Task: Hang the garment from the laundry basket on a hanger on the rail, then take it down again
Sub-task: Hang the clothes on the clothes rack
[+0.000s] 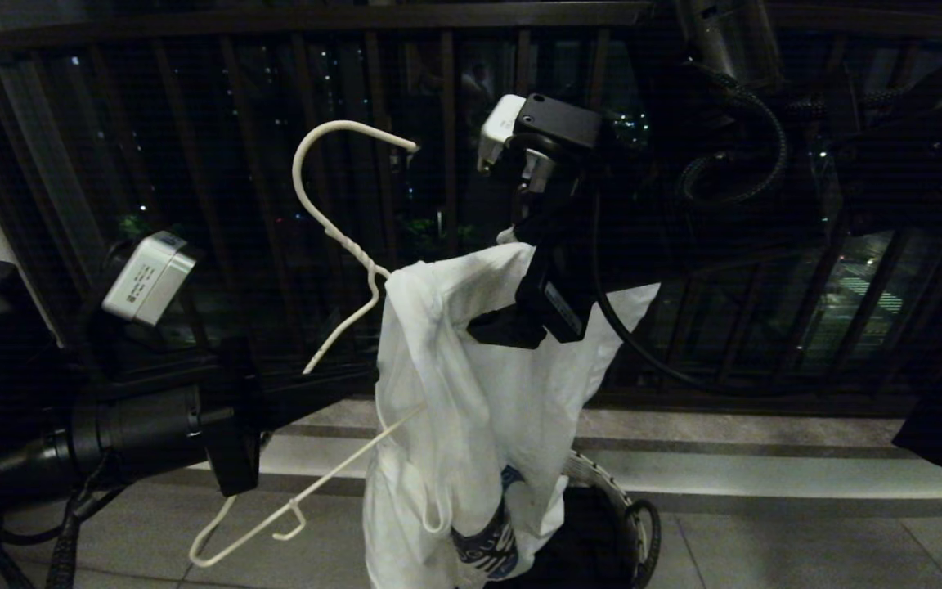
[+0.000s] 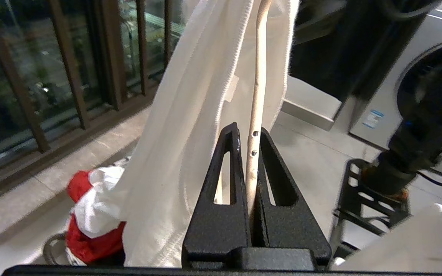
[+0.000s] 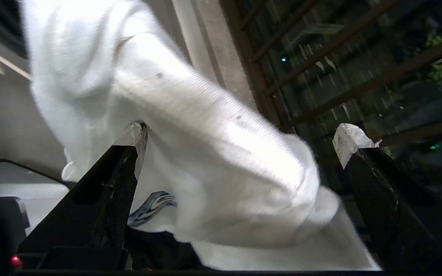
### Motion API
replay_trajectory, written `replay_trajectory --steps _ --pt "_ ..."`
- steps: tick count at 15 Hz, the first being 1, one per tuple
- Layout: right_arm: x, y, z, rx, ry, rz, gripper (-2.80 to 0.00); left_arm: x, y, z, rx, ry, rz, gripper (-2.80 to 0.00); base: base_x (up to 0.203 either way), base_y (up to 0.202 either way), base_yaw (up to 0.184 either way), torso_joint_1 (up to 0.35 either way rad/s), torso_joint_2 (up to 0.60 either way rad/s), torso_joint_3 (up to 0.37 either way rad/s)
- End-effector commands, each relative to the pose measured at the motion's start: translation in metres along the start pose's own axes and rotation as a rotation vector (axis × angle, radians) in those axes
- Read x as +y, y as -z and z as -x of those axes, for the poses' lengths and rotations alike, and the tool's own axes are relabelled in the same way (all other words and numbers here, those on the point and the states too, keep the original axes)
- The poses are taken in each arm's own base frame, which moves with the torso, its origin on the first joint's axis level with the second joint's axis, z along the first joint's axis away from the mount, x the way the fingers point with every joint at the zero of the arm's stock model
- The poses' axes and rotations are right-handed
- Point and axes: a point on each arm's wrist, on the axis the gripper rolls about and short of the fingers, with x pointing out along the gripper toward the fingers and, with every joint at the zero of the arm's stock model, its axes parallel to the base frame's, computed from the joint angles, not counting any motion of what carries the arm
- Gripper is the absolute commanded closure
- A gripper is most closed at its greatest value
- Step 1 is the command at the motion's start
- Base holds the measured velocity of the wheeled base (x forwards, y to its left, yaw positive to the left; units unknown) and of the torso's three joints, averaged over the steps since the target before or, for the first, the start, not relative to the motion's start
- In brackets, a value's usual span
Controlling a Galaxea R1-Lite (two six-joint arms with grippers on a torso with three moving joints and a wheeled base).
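My left gripper (image 1: 365,378) (image 2: 248,134) reaches in from the lower left and is shut on a wire of the white hanger (image 1: 338,233) (image 2: 254,115). The hanger is tilted in the air with its hook uppermost. The white garment (image 1: 471,393) (image 2: 190,134) (image 3: 221,153) hangs from the hanger's far shoulder, a blue print showing low down. Its hem droops over the dark laundry basket (image 1: 614,491) on the floor. My right gripper (image 1: 504,327) (image 3: 240,138) is open at the garment's upper right, with cloth lying loose between its wide-apart fingers. The rail is out of view.
A dark balcony railing (image 1: 438,82) stands right behind, with a stone step (image 1: 765,458) at its foot. Red and white clothes (image 2: 86,214) lie in the basket. To one side are a washing machine (image 2: 416,76) and a black metal frame (image 2: 359,199).
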Motion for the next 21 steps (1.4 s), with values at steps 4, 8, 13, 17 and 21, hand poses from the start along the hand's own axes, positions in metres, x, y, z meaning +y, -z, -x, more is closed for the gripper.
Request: replay_trajectory --steps 4,8,13,17,21 --pt "0.001 0.002 -0.010 0.003 -0.030 0.016 0.00 -0.006 -0.008 0.004 -0.019 0.013 -0.023 0.00 0.000 0.000 0.000 0.000 0.00 0.000" --pt "0.006 0.001 -0.011 0.004 -0.046 0.020 0.00 -0.006 -0.008 0.004 -0.018 0.013 -0.024 0.00 0.000 0.000 0.000 0.000 0.00 0.000" --pt "0.008 -0.003 -0.004 -0.010 -0.046 0.024 0.00 -0.005 -0.010 0.003 -0.021 0.012 -0.027 0.00 0.000 0.000 0.000 0.000 0.00 0.000" --pt "0.008 -0.004 0.000 -0.017 -0.043 0.025 0.00 -0.004 -0.009 0.002 -0.020 0.010 -0.030 0.00 0.000 0.000 0.000 0.000 0.00 0.000" --pt "0.007 -0.005 0.004 -0.023 -0.039 0.025 0.00 -0.003 -0.009 0.002 -0.020 0.005 -0.030 -2.80 0.000 0.000 0.000 0.000 0.00 0.000"
